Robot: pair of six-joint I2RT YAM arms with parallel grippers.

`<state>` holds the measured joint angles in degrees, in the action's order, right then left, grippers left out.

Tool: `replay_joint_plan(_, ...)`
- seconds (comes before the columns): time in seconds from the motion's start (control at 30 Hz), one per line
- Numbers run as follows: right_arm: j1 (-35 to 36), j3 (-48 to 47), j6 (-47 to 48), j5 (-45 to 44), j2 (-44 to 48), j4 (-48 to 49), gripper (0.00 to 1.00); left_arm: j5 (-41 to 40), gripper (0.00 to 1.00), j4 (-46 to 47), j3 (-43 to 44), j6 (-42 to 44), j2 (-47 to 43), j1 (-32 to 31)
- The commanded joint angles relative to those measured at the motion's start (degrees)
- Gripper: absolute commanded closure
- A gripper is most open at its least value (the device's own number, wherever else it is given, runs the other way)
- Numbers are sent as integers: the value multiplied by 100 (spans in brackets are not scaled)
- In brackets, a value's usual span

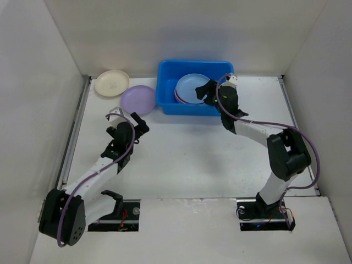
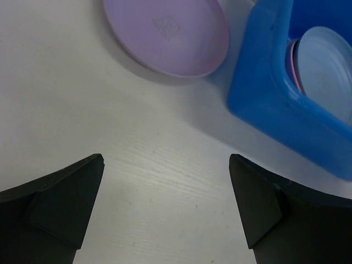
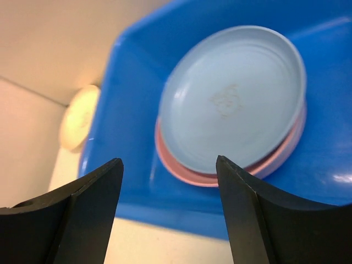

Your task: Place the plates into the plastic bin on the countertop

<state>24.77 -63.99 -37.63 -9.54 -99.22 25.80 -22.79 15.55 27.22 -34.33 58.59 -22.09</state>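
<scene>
Plain white walls box in three sides: left wall (image 1: 33, 110), back wall (image 1: 187, 33), right wall (image 1: 330, 82). Metal left rail (image 1: 73, 132) and right rail (image 1: 294, 118) run front-to-back along the worktop (image 1: 187, 154) edges, at the foot of the side walls. Near side: white ledge (image 1: 187, 234) with two dark rectangular cutouts, left cutout (image 1: 129, 217) and right cutout (image 1: 267, 223), wiring visible inside.

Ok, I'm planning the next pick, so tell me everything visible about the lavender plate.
The lavender plate is round and shallow, smooth matte plastic by its look, with a faint embossed mark at its centre. It lies flat on the white countertop, left of the blue bin with a narrow gap between; no gripper touches it.
</scene>
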Motion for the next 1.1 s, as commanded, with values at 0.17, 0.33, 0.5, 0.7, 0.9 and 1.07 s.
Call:
replay_joint_plan(0.17, 155, 281, 818, 49, 298, 1507, 25, 739, 0, 475, 1205, -592, 1276, 929)
replay_joint_plan(0.33, 172, 439, 933, 136, 464, 1743, 23, 1398, 6, 510, 1715, -899, 2278, 1482)
replay_joint_plan(0.5, 23, 712, 880, 216, 676, 1955, 23, 2084, 16, 914, 2032, -1374, 3113, 1879)
replay_joint_plan(0.7, -82, 853, 836, 339, 737, 2122, 22, 2419, 24, 1318, 2269, -1884, 3861, 2160)
replay_joint_plan(0.9, -126, 879, 801, 392, 746, 2148, 22, 2560, 29, 1451, 2621, -2157, 4503, 2310)
replay_joint_plan(1.07, -153, 932, 783, 392, 764, 2219, 22, 2472, 38, 1442, 2849, -2201, 4802, 2415)
